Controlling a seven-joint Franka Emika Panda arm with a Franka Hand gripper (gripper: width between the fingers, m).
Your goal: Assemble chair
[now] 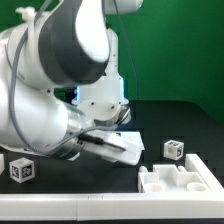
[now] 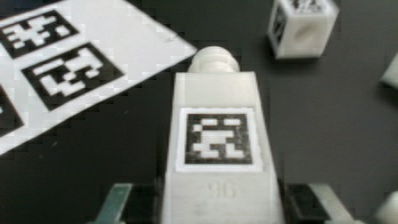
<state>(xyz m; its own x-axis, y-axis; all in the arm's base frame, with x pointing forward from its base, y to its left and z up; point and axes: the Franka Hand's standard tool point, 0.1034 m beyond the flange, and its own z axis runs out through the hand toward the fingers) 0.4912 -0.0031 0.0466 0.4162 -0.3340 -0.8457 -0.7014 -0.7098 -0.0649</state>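
Bar (image 2: 221, 120) sits between our gripper (image 2: 214, 203) jaws, which have closed on it from either side, its long axis running straight ahead of the tool, so we judge it is held across its width.

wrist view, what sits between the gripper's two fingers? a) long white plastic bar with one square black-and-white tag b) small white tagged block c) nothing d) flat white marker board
a: the long white plastic bar with one square tag lies between the fingers of the gripper, a dark gap on each side; the small white tagged block and the marker board lie off to the sides.
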